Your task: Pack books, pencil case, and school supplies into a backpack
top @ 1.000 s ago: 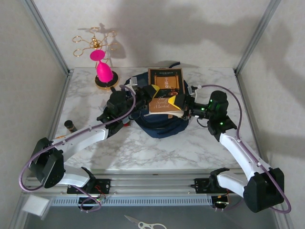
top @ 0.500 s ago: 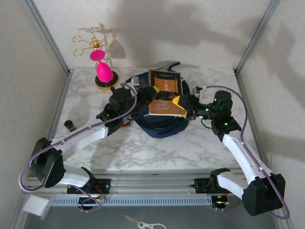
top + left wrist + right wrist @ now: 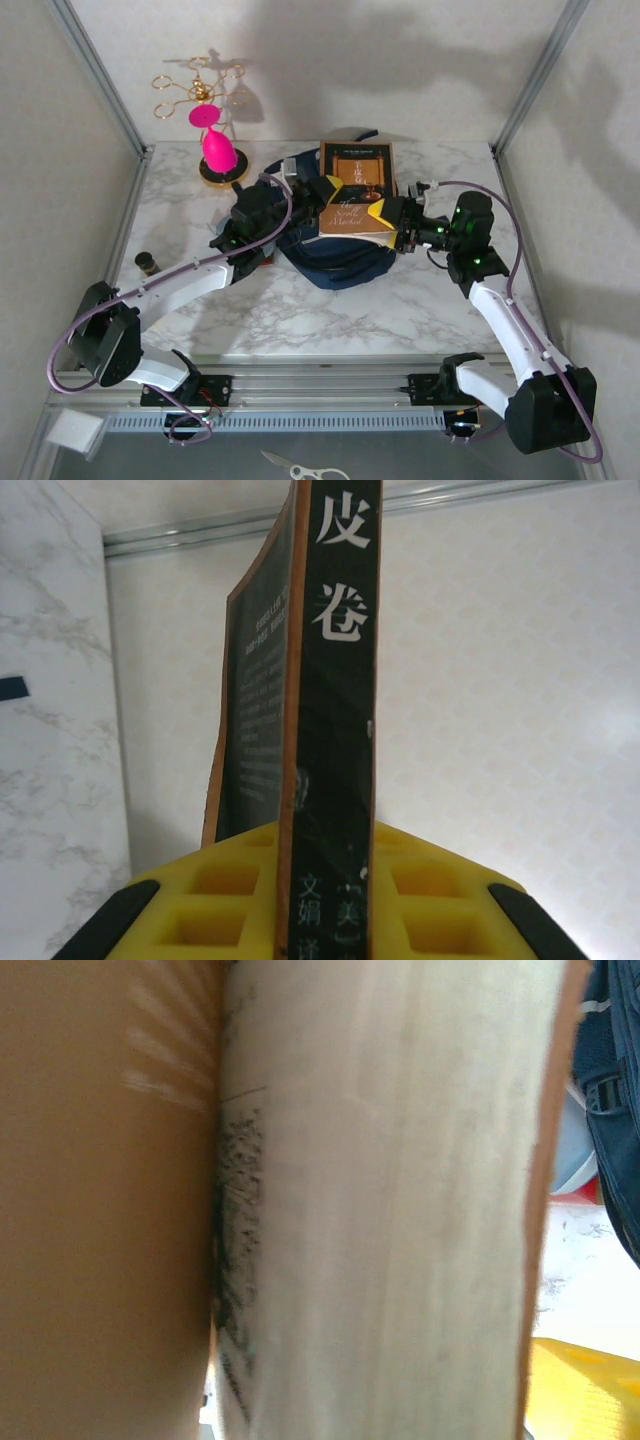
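The navy backpack [image 3: 335,262] lies mid-table, and its dark strap [image 3: 612,1110] shows in the right wrist view. One book is held above it: a brown one with a black square [image 3: 357,168]. My left gripper [image 3: 320,190] is at its left edge. In the left wrist view my left gripper [image 3: 326,880] is shut on a black book spine [image 3: 335,680] with white characters, yellow pads [image 3: 440,900] on both sides. My right gripper [image 3: 384,213] stands wide open at the book's right edge. Pale page edges [image 3: 390,1210] sit between its fingers [image 3: 590,1390].
A gold wire stand with a pink glass [image 3: 217,150] is at the back left corner. A small dark cylinder [image 3: 148,263] sits near the left edge. Scissors [image 3: 300,468] lie below the rail. A scrap of red [image 3: 580,1192] shows beside the backpack.
Both grippers and the book have shifted a little to the right. The right jaws widened slightly.
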`<action>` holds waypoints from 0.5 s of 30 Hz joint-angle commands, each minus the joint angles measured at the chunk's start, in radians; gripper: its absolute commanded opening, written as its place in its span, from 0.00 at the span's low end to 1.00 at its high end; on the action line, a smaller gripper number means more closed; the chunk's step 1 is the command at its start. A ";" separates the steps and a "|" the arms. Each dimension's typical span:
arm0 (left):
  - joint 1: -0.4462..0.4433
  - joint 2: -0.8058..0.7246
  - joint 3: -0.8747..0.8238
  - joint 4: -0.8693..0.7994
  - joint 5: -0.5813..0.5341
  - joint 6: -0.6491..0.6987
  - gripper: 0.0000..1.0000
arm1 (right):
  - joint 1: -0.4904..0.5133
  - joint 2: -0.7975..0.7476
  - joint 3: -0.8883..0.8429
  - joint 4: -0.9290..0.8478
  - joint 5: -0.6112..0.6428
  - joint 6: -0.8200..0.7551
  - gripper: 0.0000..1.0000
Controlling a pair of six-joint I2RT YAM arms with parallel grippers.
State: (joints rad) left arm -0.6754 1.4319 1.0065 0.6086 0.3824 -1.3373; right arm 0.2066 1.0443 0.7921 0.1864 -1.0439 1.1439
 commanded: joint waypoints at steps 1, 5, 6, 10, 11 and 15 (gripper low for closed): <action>-0.009 -0.010 0.061 0.123 0.022 -0.029 0.00 | -0.043 -0.038 -0.017 0.022 -0.048 0.025 0.99; -0.022 0.007 0.070 0.121 0.013 -0.027 0.00 | -0.050 -0.047 -0.053 0.187 -0.092 0.149 0.99; -0.024 0.016 0.073 0.111 0.013 -0.024 0.00 | -0.050 -0.050 -0.064 0.252 -0.099 0.194 0.99; -0.030 0.045 0.063 0.107 0.018 -0.015 0.00 | -0.050 -0.048 -0.069 0.433 -0.124 0.319 0.99; -0.029 0.053 0.068 0.093 0.024 0.003 0.00 | -0.052 -0.050 -0.053 0.421 -0.124 0.308 0.99; -0.025 0.034 0.106 -0.145 -0.044 0.170 0.00 | -0.067 -0.069 0.011 0.244 -0.109 0.178 0.89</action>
State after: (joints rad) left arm -0.6975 1.4895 1.0527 0.5472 0.3748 -1.2934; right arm 0.1493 1.0073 0.7395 0.4561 -1.1275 1.3659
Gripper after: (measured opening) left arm 0.170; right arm 0.909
